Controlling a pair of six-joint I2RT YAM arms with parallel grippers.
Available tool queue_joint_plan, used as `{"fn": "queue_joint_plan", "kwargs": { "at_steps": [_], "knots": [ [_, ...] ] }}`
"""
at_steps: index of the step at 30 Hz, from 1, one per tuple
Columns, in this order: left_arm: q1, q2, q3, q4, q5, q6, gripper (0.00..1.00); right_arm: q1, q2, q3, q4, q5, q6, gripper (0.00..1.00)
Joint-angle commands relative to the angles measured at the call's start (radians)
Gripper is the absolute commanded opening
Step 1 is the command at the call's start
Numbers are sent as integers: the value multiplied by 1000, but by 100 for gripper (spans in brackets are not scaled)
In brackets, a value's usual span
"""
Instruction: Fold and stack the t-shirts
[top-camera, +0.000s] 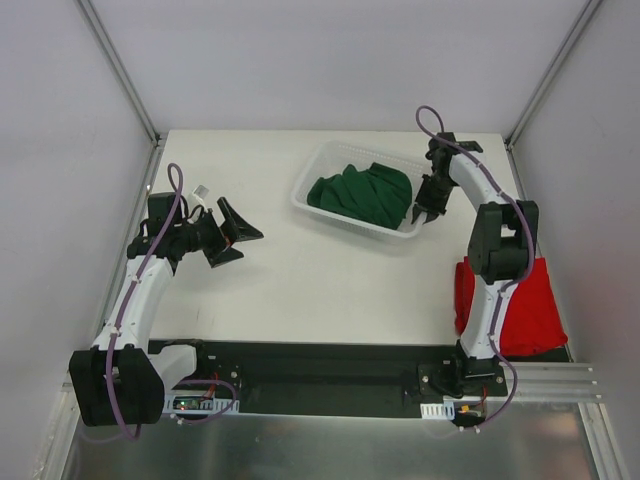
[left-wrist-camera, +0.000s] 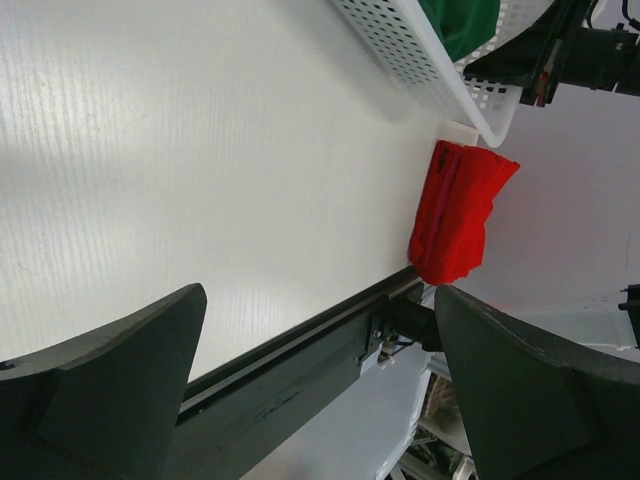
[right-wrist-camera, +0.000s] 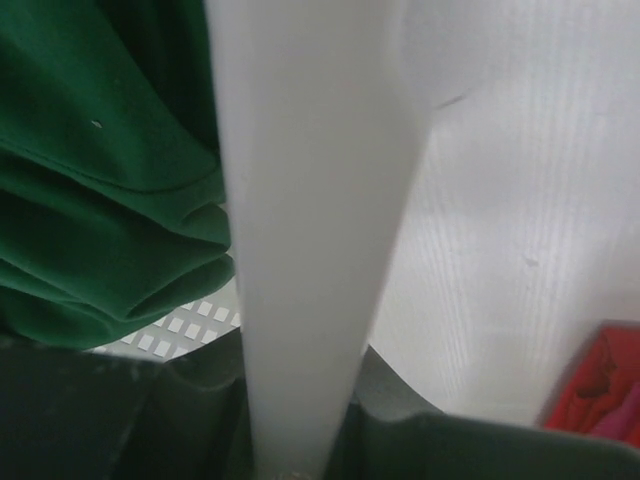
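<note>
A dark green t-shirt (top-camera: 360, 195) lies crumpled in the white lattice basket (top-camera: 350, 221) at the back of the table. My right gripper (top-camera: 420, 215) is shut on the basket's right rim (right-wrist-camera: 300, 250), one jaw inside next to the green t-shirt (right-wrist-camera: 100, 180) and one outside. A folded red t-shirt (top-camera: 525, 310) lies at the table's near right corner, partly behind the right arm; a little pink shows at its edge. My left gripper (top-camera: 250, 248) hangs open and empty over the left side of the table, pointing towards the red t-shirt (left-wrist-camera: 460, 210).
The basket (left-wrist-camera: 420, 60) sits slanted, its long side running from back left to front right. A black rail (left-wrist-camera: 300, 350) runs along the near table edge. Metal frame posts and grey walls close in the table on the left, back and right.
</note>
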Motion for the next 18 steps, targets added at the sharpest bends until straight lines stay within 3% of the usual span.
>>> {"fn": "queue_joint_plan", "kwargs": {
  "at_steps": [1, 10, 18],
  "knots": [
    [0, -13, -7, 3, -14, 2, 99, -68, -82, -26, -73, 78, 70, 1],
    [1, -24, -11, 1, -5, 4, 99, -271, -39, 40, -78, 21, -78, 1],
    [1, -13, -7, -2, -2, -1, 99, -322, 59, 169, -107, -45, -121, 1]
  ]
}}
